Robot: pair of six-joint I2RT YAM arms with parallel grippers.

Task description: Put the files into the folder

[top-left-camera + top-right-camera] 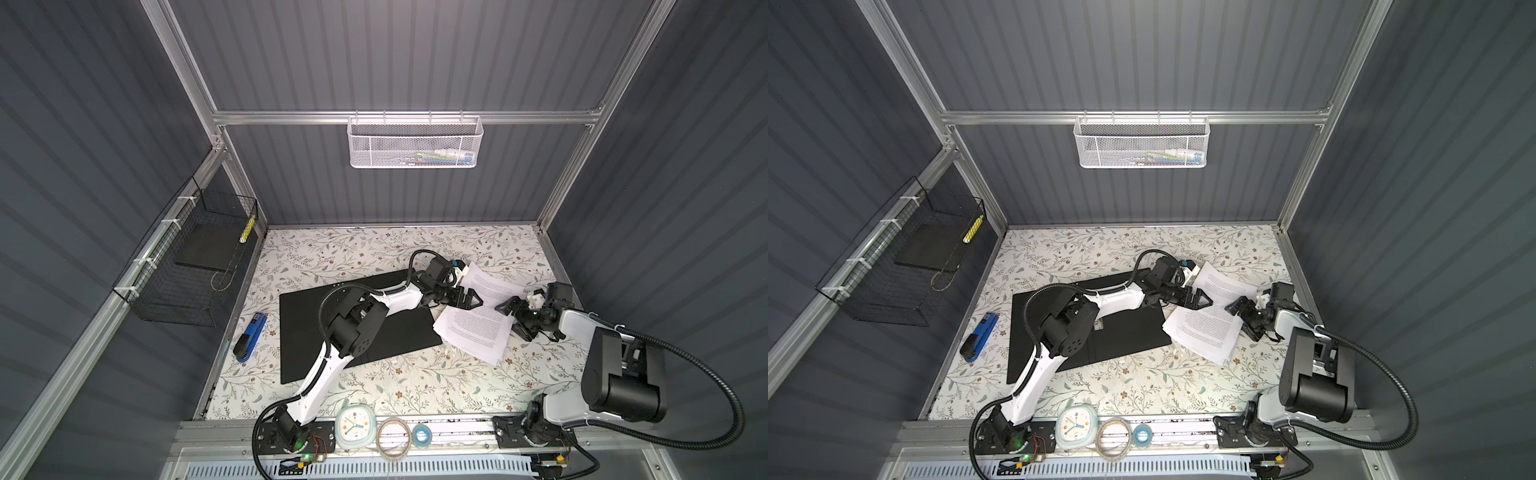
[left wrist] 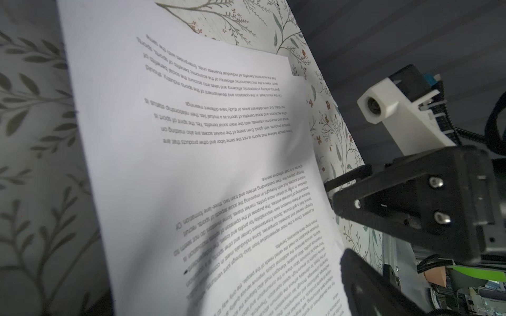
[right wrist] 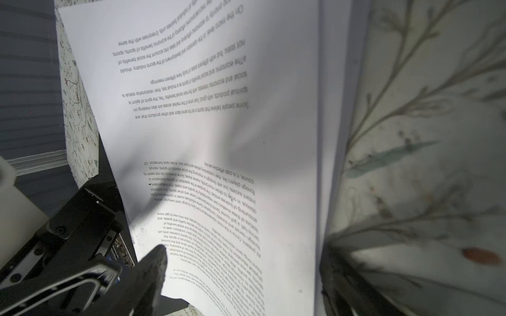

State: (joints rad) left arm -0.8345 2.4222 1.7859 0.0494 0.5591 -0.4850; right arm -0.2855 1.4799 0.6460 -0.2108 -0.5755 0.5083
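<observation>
**Folder** [image 1: 303, 332]: lies open and flat on the floral table [image 1: 332, 249], black inner face up. The left arm crosses above it.

**Files** [image 1: 473, 332]: thin stack of white sheets printed with black text. It rests on the table just right of the folder, outside its covers. The corner nearest the folder touches or laps the folder's right edge; which of the two cannot be told. The sheets are not squared, and their corners fan apart. The stack's far part angles away from the folder toward the back wall.

**Left gripper** [image 1: 478, 300]: reaches past the folder's far right corner to the files' folder-side edge. Its jaws are spread wide and clamp nothing. In the top views one of its fingers [image 3: 156, 262] sits above the top sheet; contact cannot be told.

**Right gripper** [image 1: 511, 318]: sits at the files' edge farthest from the folder, jaws parted. The paper edge lies between them.

**Stapler** [image 1: 249, 336]: blue and black, left of the folder and apart from it.

**Clock** [image 1: 354, 426] and **tape roll** [image 1: 394, 436]: side by side on the front rail, in front of the folder's near edge.

**White mesh basket** [image 1: 415, 141]: hangs on the back wall, well beyond the folder.

**Black wire basket** [image 1: 187, 270]: fixed to the side wall, left of the folder.
</observation>
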